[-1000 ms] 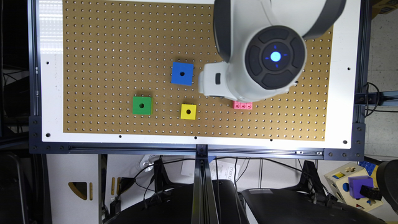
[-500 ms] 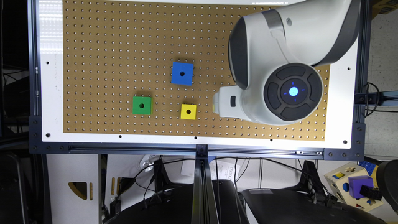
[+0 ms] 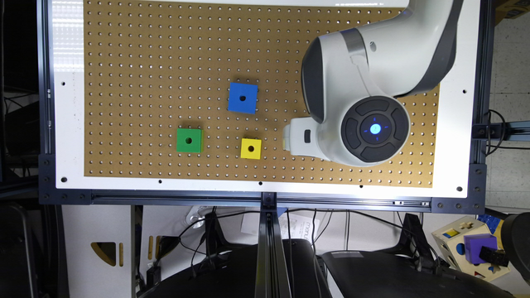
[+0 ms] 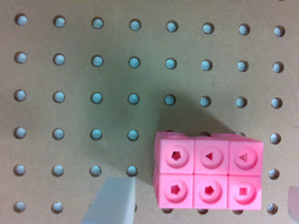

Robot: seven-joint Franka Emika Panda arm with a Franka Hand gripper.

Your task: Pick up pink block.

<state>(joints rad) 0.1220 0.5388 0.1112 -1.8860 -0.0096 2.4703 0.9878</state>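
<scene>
Wrist view, pink block [image 4: 208, 176] on pegboard [image 4: 93, 70], claw [image 4: 205, 205] spread, one finger [image 4: 112, 200] off each end.

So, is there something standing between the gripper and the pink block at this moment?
Nothing visible does. In the wrist view the pink block lies alone on the pegboard, between one gripper finger and the tip of the other; only bare board separates them.

The pink block [image 4: 208, 176] carries two rows of three round studs, each stamped with a small shape. The table [image 3: 165, 49] is tan pegboard, evenly dotted with holes, inside a white border. Blue cube [image 3: 242, 98], green cube [image 3: 189, 140] and yellow cube [image 3: 251, 148] each show a dark centre hole.
</scene>
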